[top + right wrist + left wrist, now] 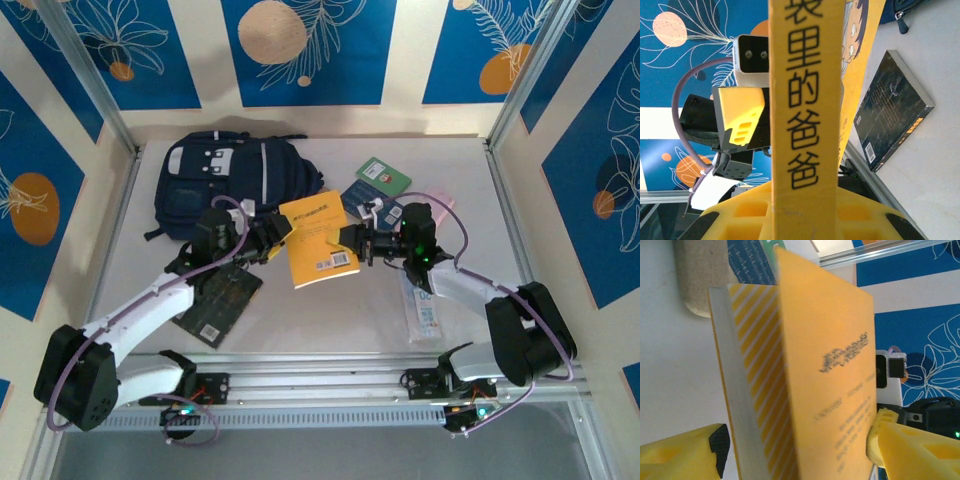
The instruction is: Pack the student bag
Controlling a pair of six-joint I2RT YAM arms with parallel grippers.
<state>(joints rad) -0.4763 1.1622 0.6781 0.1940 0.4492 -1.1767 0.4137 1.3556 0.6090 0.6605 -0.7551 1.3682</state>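
Note:
The student bag (225, 175), a navy backpack with white trim, lies at the back left of the table. A yellow book (318, 240) hangs above the table in front of it, between both grippers. My right gripper (358, 243) is shut on the book's spine (805, 100), and its yellow fingers (805, 215) press both sides. My left gripper (272, 235) straddles the book's other edge (825, 365). One of its fingers (890, 445) rests on the cover, while the other pad (720, 442) stands just off the pages, so this gripper (797, 450) is open.
A dark book (218, 300) lies flat under the left arm, also in the right wrist view (892, 110). A green book (383, 176), a blue book (365, 200) and a pink item (440, 205) lie at the back right. A white pack (422, 310) lies by the right arm.

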